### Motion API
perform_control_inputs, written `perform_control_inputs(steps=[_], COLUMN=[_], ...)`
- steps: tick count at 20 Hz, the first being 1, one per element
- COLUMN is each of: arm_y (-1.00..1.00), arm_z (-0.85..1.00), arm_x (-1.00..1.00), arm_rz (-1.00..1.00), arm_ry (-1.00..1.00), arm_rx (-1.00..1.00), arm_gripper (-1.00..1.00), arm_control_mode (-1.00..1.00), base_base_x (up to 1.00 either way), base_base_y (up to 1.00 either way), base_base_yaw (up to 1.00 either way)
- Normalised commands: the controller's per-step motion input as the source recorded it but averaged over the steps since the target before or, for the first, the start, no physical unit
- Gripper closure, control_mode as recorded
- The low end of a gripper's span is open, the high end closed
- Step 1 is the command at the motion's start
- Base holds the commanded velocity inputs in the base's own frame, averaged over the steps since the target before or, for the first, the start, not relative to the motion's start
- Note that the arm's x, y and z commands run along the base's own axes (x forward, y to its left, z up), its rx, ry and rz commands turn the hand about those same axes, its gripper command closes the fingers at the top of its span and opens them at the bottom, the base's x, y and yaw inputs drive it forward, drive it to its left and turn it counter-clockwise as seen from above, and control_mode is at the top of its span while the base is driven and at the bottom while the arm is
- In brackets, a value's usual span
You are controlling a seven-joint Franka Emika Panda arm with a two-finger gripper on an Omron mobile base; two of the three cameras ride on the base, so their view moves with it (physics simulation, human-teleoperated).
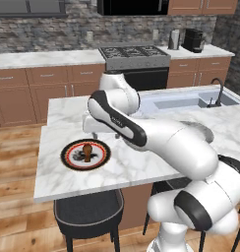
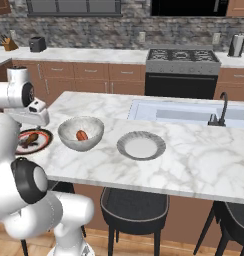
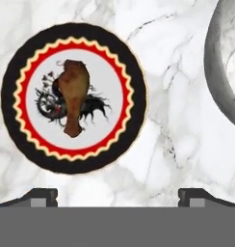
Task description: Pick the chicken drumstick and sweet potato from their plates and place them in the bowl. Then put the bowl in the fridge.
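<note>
Here the chicken drumstick [image 3: 73,96] lies on the red-rimmed plate [image 3: 73,159] at the left of the marble counter [image 3: 167,144]. The gripper [image 3: 117,198] hangs above, jaws spread wide and empty. Rightward, the bowl [image 2: 69,142] holds the sweet potato [image 2: 82,135]; the grey plate [image 2: 141,146] sits beside it.

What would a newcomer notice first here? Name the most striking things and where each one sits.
The patterned plate with its black and red rim stands out most, at the left end of the marble island, with the brown chicken drumstick lying on it. Beside it stands the deep bowl holding the orange sweet potato, with an empty grey plate further right. The claw hangs open above the counter near the patterned plate.
</note>
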Motion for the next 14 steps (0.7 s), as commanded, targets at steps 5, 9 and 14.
perform_control_inputs(steps=[5,9,14], arm_y=[0.59,0.27,0.14], arm_z=[-0.19,-0.35,-0.36], arm_x=[0.17,0.3,0.27], arm_rz=[-0.3,-0.2,-0.11], arm_ry=[0.01,0.08,-0.01], arm_rx=[-0.07,-0.11,-0.18], arm_gripper=[-1.0,-1.0,-1.0], arm_control_mode=[-1.0,-1.0,-1.0], base_base_x=[0.0,0.0,0.0], base_base_y=[0.0,0.0,0.0], base_base_yaw=[0.0,0.0,0.0])
